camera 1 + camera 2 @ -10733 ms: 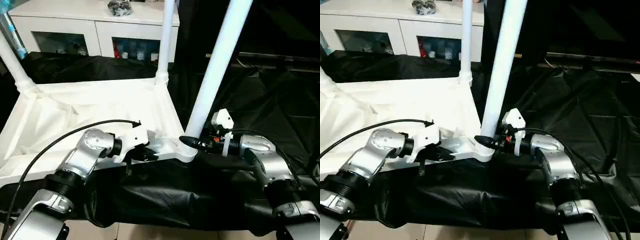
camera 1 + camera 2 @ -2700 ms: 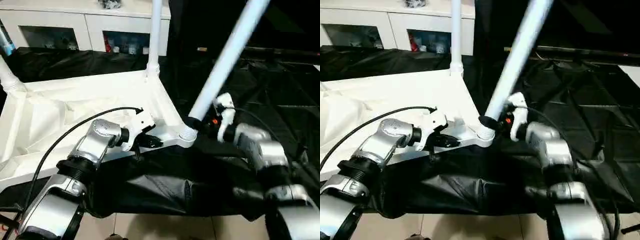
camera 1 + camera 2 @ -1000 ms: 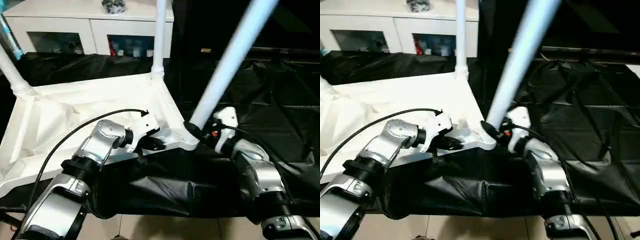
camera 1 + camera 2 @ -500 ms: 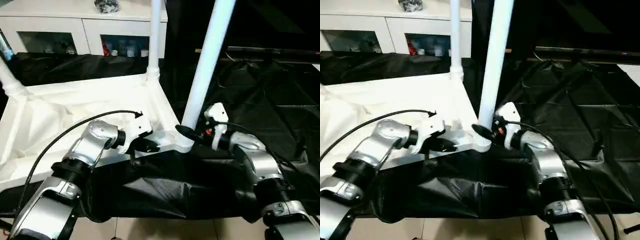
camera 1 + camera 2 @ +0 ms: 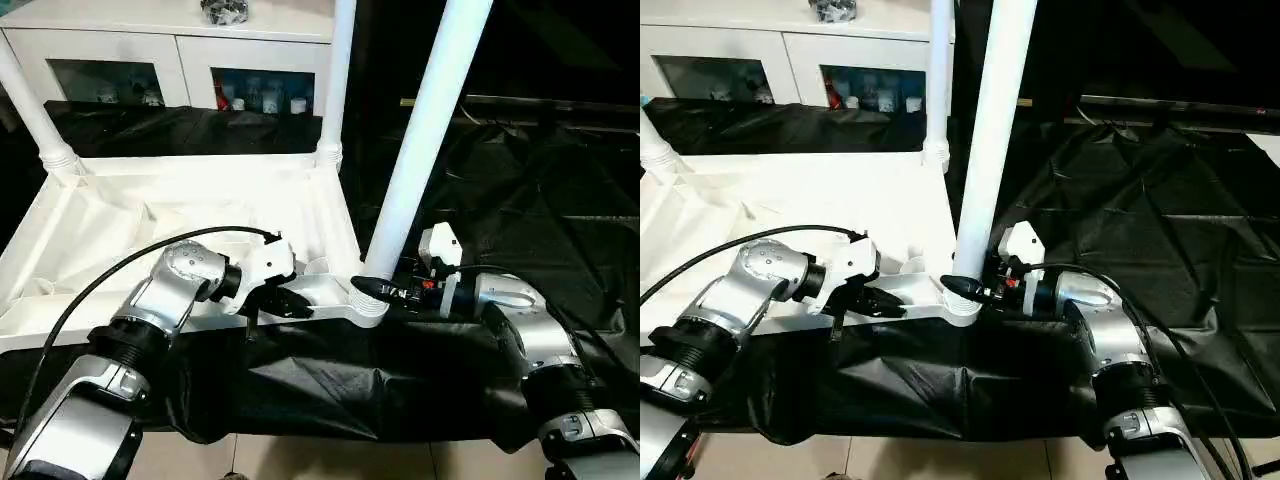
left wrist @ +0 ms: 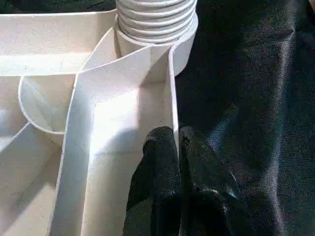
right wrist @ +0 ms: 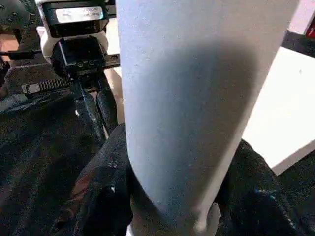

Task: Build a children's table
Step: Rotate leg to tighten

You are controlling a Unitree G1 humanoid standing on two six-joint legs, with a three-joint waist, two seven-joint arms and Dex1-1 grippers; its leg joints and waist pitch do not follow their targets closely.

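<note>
The children's table lies upside down: its white tabletop shows the ribbed underside. Two legs stand in the far corner sockets, one at the left and one at the right. A third leg rises from the near right corner socket, leaning slightly right. My right gripper is shut on this leg's base, with black fingers on either side of the tube. My left gripper is shut on the tabletop's front rim, just left of that socket.
A black cloth covers the surface under and to the right of the tabletop. A white cabinet with glass doors stands behind. Pale floor tiles show below the cloth's front edge. A black cable loops over my left forearm.
The near right leg, tilted farther to the right earlier, now stands closer to upright in its socket. Both grips are unchanged; the head camera has shifted.
</note>
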